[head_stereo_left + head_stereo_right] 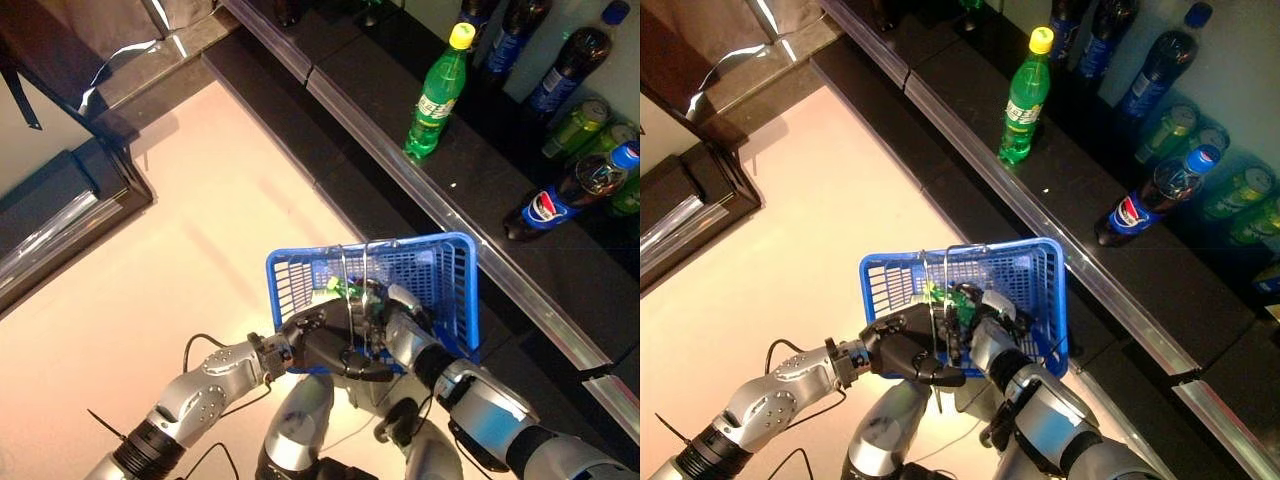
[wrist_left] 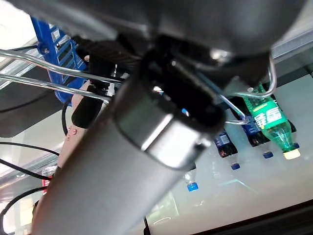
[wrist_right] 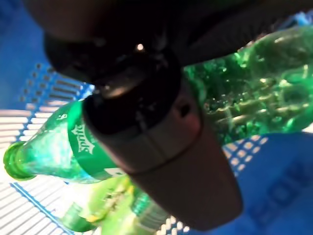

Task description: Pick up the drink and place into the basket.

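Blue plastic mesh forms the basket [image 1: 1045, 290], which hangs in front of the robot, just clear of a dark shelf [image 1: 1110, 235] with a silver front rail. The left hand [image 1: 902, 352] comes in from the lower left and has its dark fingers curled round the basket's thin wire handles [image 2: 44, 72], which rise in two loops above the rim. The right hand [image 1: 985, 325] reaches down into the basket from the lower right. In its own wrist view the hand [image 3: 146, 112] is wrapped round the body of a green drink bottle [image 3: 254, 93], with the thumb lying across the label, so the drink is inside the basket walls and gripped by that hand. From the head views only a small patch of green shows between the two hands. More green plastic [image 3: 110, 208] lies beneath the held bottle on the basket floor, though whether it is a second bottle cannot be told. On the shelf stands another green bottle with a yellow cap [image 1: 437, 95], upright and well apart from the basket. Farther along stands a dark cola bottle with a blue cap [image 1: 570, 190], beside green cans [image 1: 578, 122] and more dark bottles [image 1: 570, 60] at the back.
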Motion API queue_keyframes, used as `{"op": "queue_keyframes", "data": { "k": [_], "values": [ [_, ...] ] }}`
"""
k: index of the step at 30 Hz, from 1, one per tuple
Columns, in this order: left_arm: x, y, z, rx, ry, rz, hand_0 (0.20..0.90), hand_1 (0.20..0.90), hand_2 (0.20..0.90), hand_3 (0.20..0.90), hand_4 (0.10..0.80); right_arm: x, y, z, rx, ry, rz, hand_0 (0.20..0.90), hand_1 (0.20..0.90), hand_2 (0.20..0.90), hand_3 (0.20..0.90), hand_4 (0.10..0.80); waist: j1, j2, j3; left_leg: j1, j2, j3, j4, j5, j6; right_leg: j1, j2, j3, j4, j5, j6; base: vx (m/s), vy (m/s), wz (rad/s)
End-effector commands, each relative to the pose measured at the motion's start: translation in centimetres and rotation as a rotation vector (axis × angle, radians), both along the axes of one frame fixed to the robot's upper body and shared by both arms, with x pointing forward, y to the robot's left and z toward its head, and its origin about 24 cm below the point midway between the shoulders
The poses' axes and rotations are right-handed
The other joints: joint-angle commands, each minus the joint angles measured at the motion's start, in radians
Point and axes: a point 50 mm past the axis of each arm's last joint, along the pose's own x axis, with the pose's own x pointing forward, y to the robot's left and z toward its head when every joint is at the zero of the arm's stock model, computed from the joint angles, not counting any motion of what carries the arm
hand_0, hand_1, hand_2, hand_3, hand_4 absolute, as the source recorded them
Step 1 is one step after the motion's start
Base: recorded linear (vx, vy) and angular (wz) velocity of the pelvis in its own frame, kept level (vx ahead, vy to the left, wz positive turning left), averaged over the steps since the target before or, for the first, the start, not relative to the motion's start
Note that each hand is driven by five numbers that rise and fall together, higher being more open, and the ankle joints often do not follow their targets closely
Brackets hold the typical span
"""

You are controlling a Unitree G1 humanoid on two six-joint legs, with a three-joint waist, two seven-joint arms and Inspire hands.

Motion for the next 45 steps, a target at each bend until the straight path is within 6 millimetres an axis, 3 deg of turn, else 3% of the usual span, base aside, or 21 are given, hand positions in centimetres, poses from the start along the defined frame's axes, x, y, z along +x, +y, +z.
{"op": "queue_keyframes", "data": {
  "k": [1, 5, 7, 9, 10, 11, 22, 28, 34, 45],
  "values": [
    [-4.3, -4.9, 15.6, -0.666, -0.651, -0.419, 0.300, 0.300, 0.300, 0.200, 0.100, 2.0, -2.7, 2.6, -0.218, -0.090, -0.023, 0.300, 0.300, 0.300, 0.200, 0.100, 0.003, -0.010, -0.085, -0.067, -0.027, 0.035, 0.120, -0.034, 0.071, 0.051, 0.023, 0.006, -0.109, 0.142, -0.037, 0.000, 0.000, 0.00],
    [-4.4, -5.1, 15.7, -0.673, -0.657, -0.417, 0.300, 0.300, 0.300, 0.200, 0.100, 1.7, -3.0, 2.1, -0.226, -0.079, -0.037, 0.300, 0.300, 0.300, 0.200, 0.100, 0.000, -0.006, -0.076, -0.071, -0.028, 0.037, 0.121, -0.032, 0.072, 0.044, 0.018, 0.007, -0.103, 0.143, -0.033, 0.002, 0.000, 0.01],
    [-4.2, -6.4, 16.4, -0.658, -0.658, -0.394, 0.300, 0.300, 0.300, 0.200, 0.100, 1.5, -1.9, 1.7, -0.201, -0.072, -0.032, 0.300, 0.300, 0.300, 0.200, 0.100, -0.006, -0.017, -0.069, -0.069, -0.025, 0.041, 0.127, -0.036, 0.074, 0.043, 0.021, 0.017, -0.095, 0.143, -0.033, 0.057, -0.025, 0.06],
    [-4.0, -7.3, 17.0, -0.648, -0.656, -0.372, 0.300, 0.300, 0.300, 0.200, 0.100, 1.5, -0.8, 1.9, -0.189, -0.074, -0.015, 0.535, 0.535, 0.535, 0.475, 0.375, -0.013, -0.029, -0.068, -0.070, -0.021, 0.046, 0.133, -0.038, 0.074, 0.041, 0.025, 0.027, -0.090, 0.143, -0.034, 0.066, -0.034, 0.06],
    [-3.9, -7.7, 17.1, -0.646, -0.657, -0.363, 0.300, 0.300, 0.300, 0.200, 0.100, 1.6, -0.5, 2.0, -0.184, -0.076, -0.010, 0.759, 0.759, 0.759, 0.735, 0.635, -0.017, -0.033, -0.068, -0.070, -0.020, 0.047, 0.134, -0.038, 0.073, 0.039, 0.025, 0.031, -0.089, 0.144, -0.033, 0.031, -0.016, 0.03],
    [-3.7, -8.2, 17.5, -0.646, -0.661, -0.347, 0.300, 0.300, 0.300, 0.200, 0.100, 1.8, -0.1, 2.3, -0.176, -0.084, -0.003, 0.900, 0.900, 0.900, 0.900, 0.800, -0.025, -0.037, -0.068, -0.072, -0.017, 0.051, 0.134, -0.038, 0.074, 0.034, 0.026, 0.037, -0.089, 0.146, -0.033, 0.000, 0.000, 0.00],
    [-2.1, -11.3, 20.3, -0.663, -0.711, -0.182, 0.300, 0.300, 0.300, 0.200, 0.100, 3.3, 2.7, 5.2, -0.073, -0.229, 0.083, 0.900, 0.900, 0.900, 0.900, 0.800, -0.119, -0.063, -0.064, -0.070, 0.011, 0.097, 0.131, -0.043, 0.066, -0.017, 0.041, 0.103, -0.066, 0.140, -0.031, 0.001, 0.055, -0.13],
    [-1.9, -11.7, 21.1, -0.660, -0.742, -0.106, 0.300, 0.300, 0.300, 0.200, 0.100, 3.8, 3.4, 7.0, 0.011, -0.339, 0.063, 0.900, 0.900, 0.900, 0.900, 0.800, -0.155, -0.075, -0.060, -0.071, 0.022, 0.115, 0.132, -0.044, 0.066, -0.037, 0.046, 0.126, -0.053, 0.137, -0.029, -0.002, 0.043, -0.10],
    [-1.7, -10.9, 21.5, -0.662, -0.804, -0.004, 0.300, 0.300, 0.300, 0.200, 0.100, 3.7, 2.7, 8.8, 0.086, -0.452, 0.037, 0.900, 0.900, 0.900, 0.900, 0.800, -0.201, -0.090, -0.059, -0.066, 0.037, 0.141, 0.126, -0.048, 0.068, -0.052, 0.054, 0.150, -0.048, 0.133, -0.030, -0.018, 0.043, -0.14],
    [-0.9, -8.5, 21.9, -0.674, -0.861, 0.190, 0.300, 0.300, 0.300, 0.200, 0.100, 2.5, 1.0, 10.0, 0.278, -0.549, -0.010, 0.900, 0.900, 0.900, 0.900, 0.800, -0.260, -0.120, -0.064, -0.045, 0.063, 0.171, 0.115, -0.054, 0.069, -0.054, 0.074, 0.177, -0.051, 0.124, -0.029, -0.002, 0.007, -0.13]
  ]
}}
